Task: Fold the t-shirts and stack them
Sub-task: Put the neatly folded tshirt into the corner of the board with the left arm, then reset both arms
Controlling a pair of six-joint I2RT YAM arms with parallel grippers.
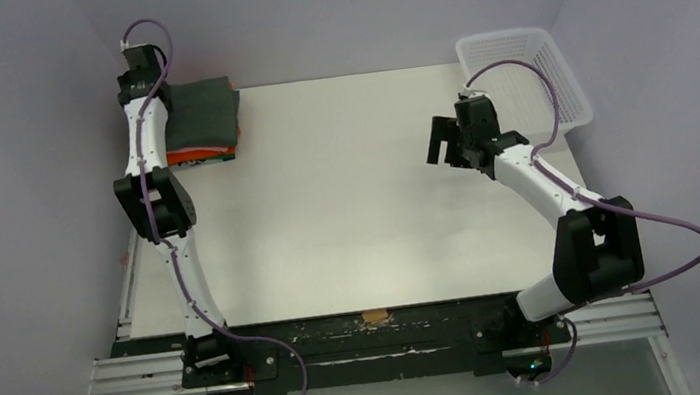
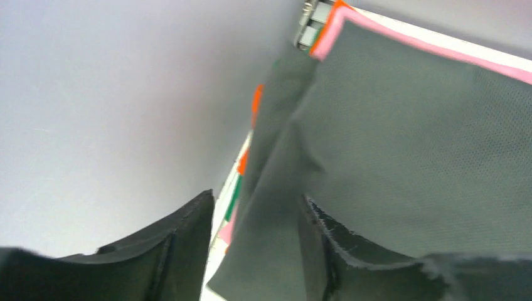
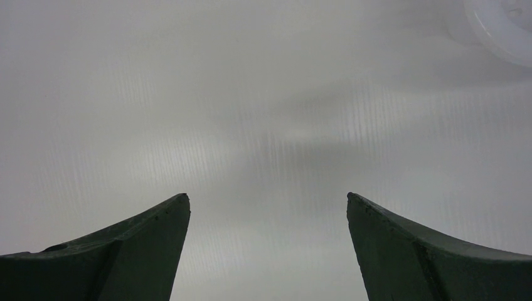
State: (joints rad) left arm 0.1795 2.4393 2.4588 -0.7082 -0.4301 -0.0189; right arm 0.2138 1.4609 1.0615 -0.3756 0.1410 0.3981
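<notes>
Three folded cloth t-shirts stacked at 11 o'clock on white table (image 1: 349, 218): charcoal-grey t-shirt (image 2: 414, 144) uppermost, pink t-shirt (image 2: 433, 44) and orange t-shirt (image 2: 326, 25) beneath. Left gripper (image 2: 257, 197): jaws apart, straddling loose grey flap, likely for tidying. Right gripper (image 3: 266, 197): spread wide, empty, at 2 o'clock, clear of stack.

Stack far left, basket far right.
Your t-shirts (image 1: 205, 115) lie stacked on the far-left corner of the table (image 1: 347, 208), the basket (image 1: 524, 75) at its far-right; a flap seems to lie between the fingers of your left gripper (image 2: 257, 202).
</notes>
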